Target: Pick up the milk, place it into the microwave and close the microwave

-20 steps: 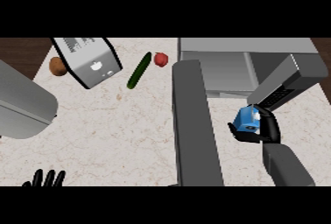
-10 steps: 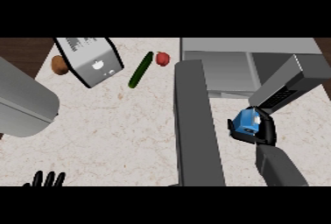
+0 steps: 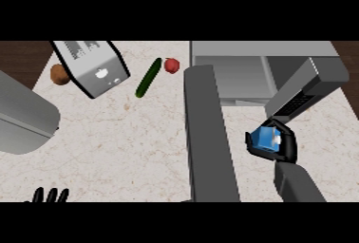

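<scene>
Overhead: speckled counter [image 3: 126, 137], dark floor [image 3: 24, 54] perhaps, cucumber [image 3: 147, 78].

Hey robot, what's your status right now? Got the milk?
Right hand curled round blue milk carton, near the microwave. Open microwave door close beside it. Left hand open, resting at lower edge.

counter [image 3: 119, 142]: pale speckled | on it: microwave [image 3: 238, 80], cucumber [image 3: 148, 78], red fruit [image 3: 171, 65], brown potato [image 3: 60, 74]
</scene>
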